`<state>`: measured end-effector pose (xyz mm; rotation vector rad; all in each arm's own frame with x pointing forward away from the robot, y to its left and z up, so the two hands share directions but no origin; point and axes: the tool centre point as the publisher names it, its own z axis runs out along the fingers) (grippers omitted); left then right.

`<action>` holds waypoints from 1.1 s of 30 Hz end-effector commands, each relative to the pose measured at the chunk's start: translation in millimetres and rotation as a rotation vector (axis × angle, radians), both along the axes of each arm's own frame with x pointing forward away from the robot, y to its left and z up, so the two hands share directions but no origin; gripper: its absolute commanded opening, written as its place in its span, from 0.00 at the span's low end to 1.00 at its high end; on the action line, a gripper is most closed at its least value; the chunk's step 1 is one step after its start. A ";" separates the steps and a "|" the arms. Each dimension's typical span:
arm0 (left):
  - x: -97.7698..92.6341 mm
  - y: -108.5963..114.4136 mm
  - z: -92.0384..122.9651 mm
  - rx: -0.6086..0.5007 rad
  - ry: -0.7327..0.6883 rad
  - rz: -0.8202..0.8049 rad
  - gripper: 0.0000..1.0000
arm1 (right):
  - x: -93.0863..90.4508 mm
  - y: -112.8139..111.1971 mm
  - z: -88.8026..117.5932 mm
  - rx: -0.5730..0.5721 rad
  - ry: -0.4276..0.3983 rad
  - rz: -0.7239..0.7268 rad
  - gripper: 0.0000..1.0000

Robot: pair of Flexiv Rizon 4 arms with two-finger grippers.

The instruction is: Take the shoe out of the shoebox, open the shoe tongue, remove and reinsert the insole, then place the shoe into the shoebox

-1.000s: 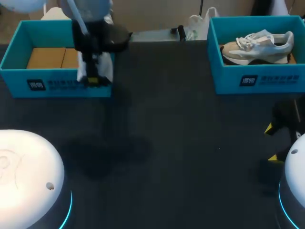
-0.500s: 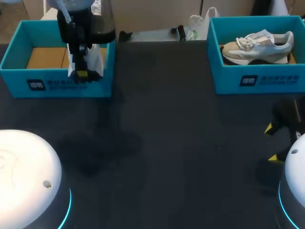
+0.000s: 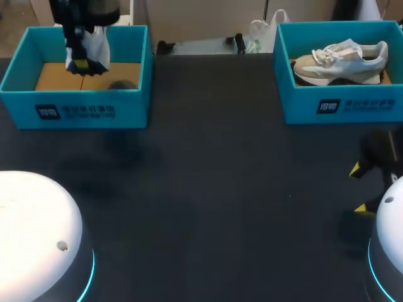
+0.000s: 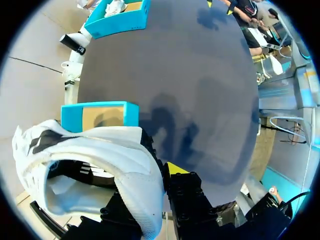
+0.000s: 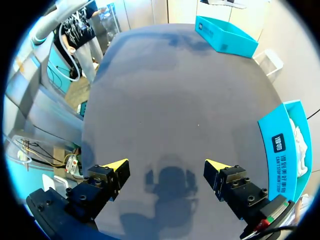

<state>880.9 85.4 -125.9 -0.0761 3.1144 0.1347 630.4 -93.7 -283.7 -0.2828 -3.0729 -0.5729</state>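
A white shoe (image 3: 96,43) hangs over the inside of the left teal shoebox (image 3: 75,110), with my left gripper (image 3: 80,64) shut on it. In the left wrist view the shoe (image 4: 100,155) fills the space at my left gripper (image 4: 156,172), its opening facing the camera; one yellow tip shows beside it, the other is hidden. The cardboard floor of this shoebox (image 4: 100,114) lies below. My right gripper (image 3: 360,189) stands open and empty low over the table at the right edge, fingers wide apart (image 5: 167,166).
A second teal shoebox (image 3: 340,104) at the back right holds a beige and white shoe (image 3: 343,60); from the right wrist it shows as a box wall (image 5: 282,145) beside the gripper. A black object (image 3: 239,43) lies at the table's back edge.
My left arm has carried the white shoe from over the left box's front wall back and leftward, so it now hangs above the box's inside. The right arm has not moved.
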 end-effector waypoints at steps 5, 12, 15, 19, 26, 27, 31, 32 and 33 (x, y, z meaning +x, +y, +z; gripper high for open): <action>16.7 1.1 2.2 -0.003 0.041 0.003 0.00 | -1.0 0.6 -0.3 -0.002 -0.001 0.000 1.00; 37.9 9.1 -8.0 -0.032 0.057 -0.043 0.00 | -1.0 0.6 -0.3 -0.002 -0.001 0.000 1.00; 62.3 23.3 -13.6 -0.019 0.058 -0.069 0.00 | -1.0 0.6 -0.3 -0.002 -0.001 0.000 1.00; 93.3 43.4 -14.4 0.020 0.047 -0.139 0.00 | -1.0 0.6 -0.3 -0.002 -0.001 0.000 1.00; 109.4 54.7 -16.6 0.018 0.110 -0.197 0.00 | -1.0 0.6 -0.3 -0.002 -0.001 0.000 1.00; 109.4 54.7 -16.6 0.018 0.110 -0.197 0.00 | -1.0 0.6 -0.3 -0.002 -0.001 0.000 1.00; 109.4 54.7 -16.6 0.018 0.110 -0.197 0.00 | -1.0 0.6 -0.3 -0.002 -0.001 0.000 1.00; 109.4 54.7 -16.6 0.018 0.110 -0.197 0.00 | -1.0 0.6 -0.3 -0.002 -0.001 0.000 1.00; 112.1 56.6 -19.4 -0.011 0.136 -0.228 0.00 | -1.0 0.6 -0.3 -0.002 -0.001 0.000 1.00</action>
